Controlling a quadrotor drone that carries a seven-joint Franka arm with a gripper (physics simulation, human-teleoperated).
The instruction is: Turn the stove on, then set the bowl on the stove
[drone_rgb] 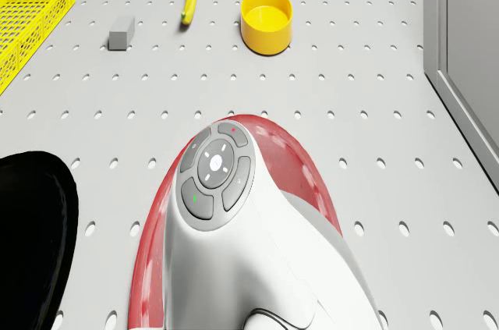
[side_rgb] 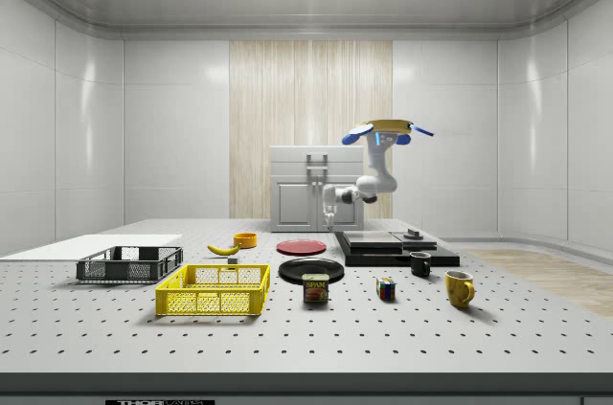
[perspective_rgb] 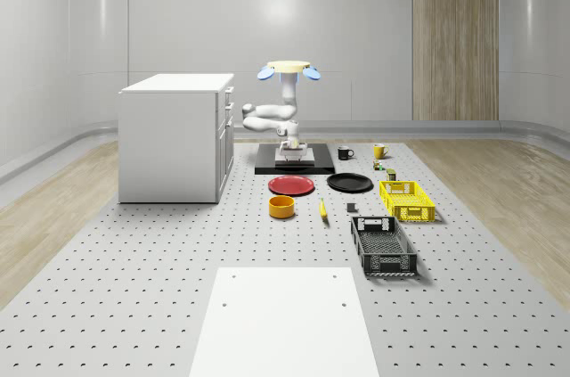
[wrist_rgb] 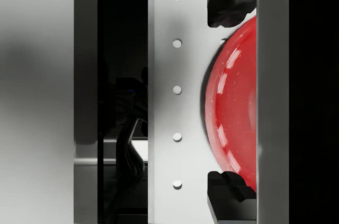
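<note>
the drone hovers over the stove, its tool low at the stove's near edge with fingers spread open, gripping nothing. the yellow bowl sits on the counter beyond the red plate. the switch seems hidden, so a blind press could slip off.

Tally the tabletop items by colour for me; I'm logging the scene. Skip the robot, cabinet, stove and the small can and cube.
Yellow: 4, bowl, banana, crate, mug
Black: 3, plate, crate, mug
Red: 1, plate
Grey: 1, small block
Total: 9
</note>
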